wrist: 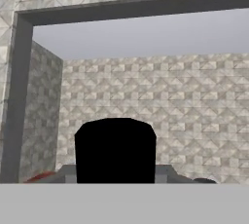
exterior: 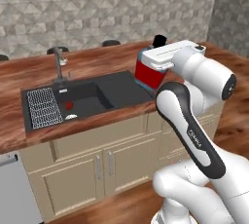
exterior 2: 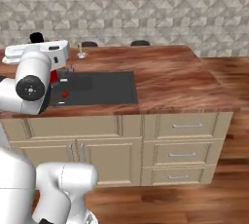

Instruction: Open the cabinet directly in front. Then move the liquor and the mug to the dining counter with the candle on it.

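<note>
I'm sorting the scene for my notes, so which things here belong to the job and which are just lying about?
Job:
- bottle, red with a black cap, held by the gripper above the counter
- wooden counter with the sink

Lying about:
- faucet
- sink rack
- small red thing in the sink

Liquor (exterior: 147, 72) half hidden (by arm).

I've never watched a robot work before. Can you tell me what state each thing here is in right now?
liquor: upright, held in the gripper over the sink's edge.
gripper: shut on the liquor.
sink: dry, a small red thing in its basin.
faucet: no water running.
lower cabinets: doors shut.
drawers: shut.
</note>
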You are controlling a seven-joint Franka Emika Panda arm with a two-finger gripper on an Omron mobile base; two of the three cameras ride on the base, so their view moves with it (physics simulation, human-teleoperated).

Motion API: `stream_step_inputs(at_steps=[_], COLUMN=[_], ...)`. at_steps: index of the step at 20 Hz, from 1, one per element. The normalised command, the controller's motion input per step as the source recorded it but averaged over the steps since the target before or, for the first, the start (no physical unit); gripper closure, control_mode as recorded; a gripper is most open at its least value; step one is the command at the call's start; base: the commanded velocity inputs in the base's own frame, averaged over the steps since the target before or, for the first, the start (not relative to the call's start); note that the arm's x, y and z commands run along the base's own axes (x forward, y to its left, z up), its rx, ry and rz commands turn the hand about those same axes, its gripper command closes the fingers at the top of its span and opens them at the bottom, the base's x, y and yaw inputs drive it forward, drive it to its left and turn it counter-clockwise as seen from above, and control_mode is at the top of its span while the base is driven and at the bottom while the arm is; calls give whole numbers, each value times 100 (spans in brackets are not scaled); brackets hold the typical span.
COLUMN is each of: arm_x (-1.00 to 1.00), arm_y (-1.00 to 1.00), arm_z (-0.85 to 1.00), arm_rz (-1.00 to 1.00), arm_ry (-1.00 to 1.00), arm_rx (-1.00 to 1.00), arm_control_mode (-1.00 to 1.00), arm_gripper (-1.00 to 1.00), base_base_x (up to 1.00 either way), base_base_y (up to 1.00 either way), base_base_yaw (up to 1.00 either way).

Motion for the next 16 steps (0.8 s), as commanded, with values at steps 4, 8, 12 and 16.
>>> stream_step_inputs(at_steps=[4,8,12,16], arm_x=[0,0,0,0], arm_y=[0,0,0,0], arm_z=[0,0,0,0], arm_rz=[0,0,0,0], arm_ry=[0,0,0,0], arm_rx=[0,0,0,0], arm_control_mode=[100,100,100,100], arm_gripper=[100,100,100,100], base_base_x=[99,77,38,-6], base_base_y=[-100,-100,-100,-100], base_base_yaw=[0,0,-3,-10])
